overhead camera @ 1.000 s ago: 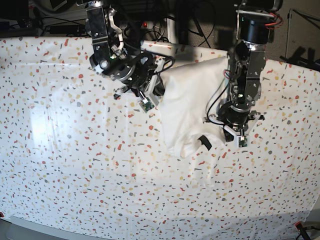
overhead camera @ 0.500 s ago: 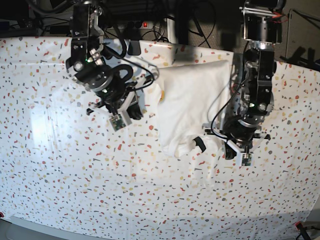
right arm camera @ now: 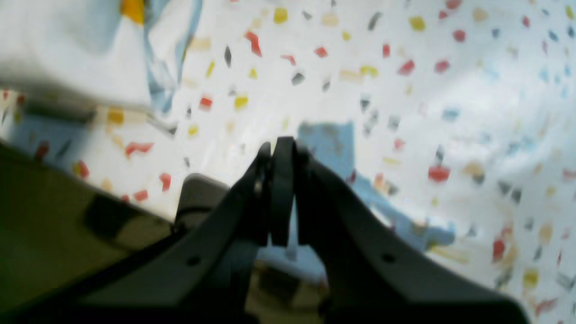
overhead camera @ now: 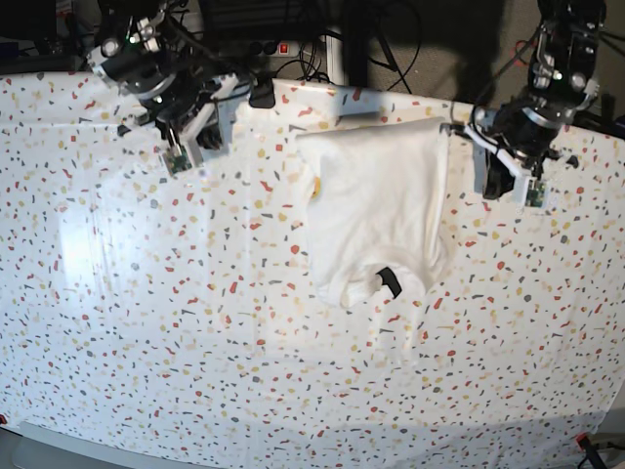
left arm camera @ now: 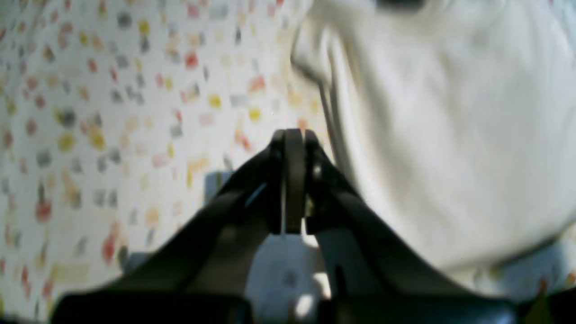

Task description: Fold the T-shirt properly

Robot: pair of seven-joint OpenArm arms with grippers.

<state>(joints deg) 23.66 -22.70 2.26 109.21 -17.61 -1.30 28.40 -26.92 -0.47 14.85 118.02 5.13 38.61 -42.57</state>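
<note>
— Fingers? 
— Left gripper [left arm camera: 292, 135] and right gripper [right arm camera: 281, 144] both pinched together, holding nothing.
— Shirt?
— T-shirt [overhead camera: 376, 215] lies folded mid-table [overhead camera: 146, 332], bare surface around its edges.

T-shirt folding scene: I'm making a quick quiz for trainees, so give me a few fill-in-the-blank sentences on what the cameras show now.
1. The T-shirt lies on the speckled table and its colour is ____.
2. The left gripper has its jaws ____.
3. The right gripper holds ____.
4. The small tag near the shirt's lower edge is ____ in colour.

Missing words: white; shut; nothing; black
</note>
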